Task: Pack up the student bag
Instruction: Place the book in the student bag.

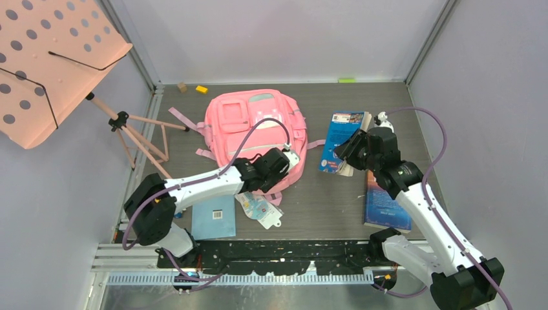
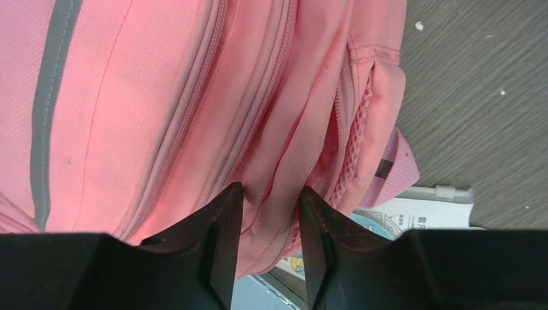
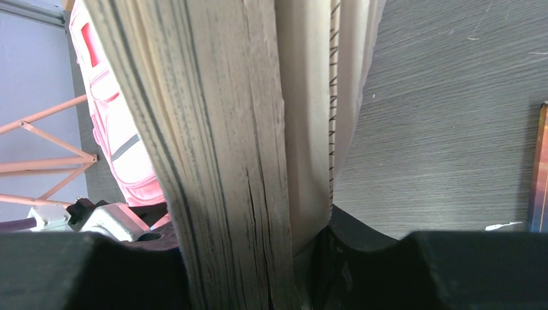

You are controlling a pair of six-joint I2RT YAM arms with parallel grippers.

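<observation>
the student bag (image 1: 249,126), a rounded pack of woven pink fabric with grey strips, lies flat at the middle of the dark wood-grain table (image 1: 323,200). the left gripper (image 2: 270,248) is closing on a soft fold of its cloth beside a stitched zip seam. the right gripper (image 3: 255,265) clamps a thick blue-covered book (image 1: 342,132) across its rough, yellowed page edges.

Bright, even light from above, soft shadows
The top view is sharp, with faint shadows on the table (image 1: 316,200); the student bag (image 2: 161,97) weave is crisp, the book (image 3: 220,129) pages slightly soft, the left fingers (image 2: 223,245) dark
</observation>
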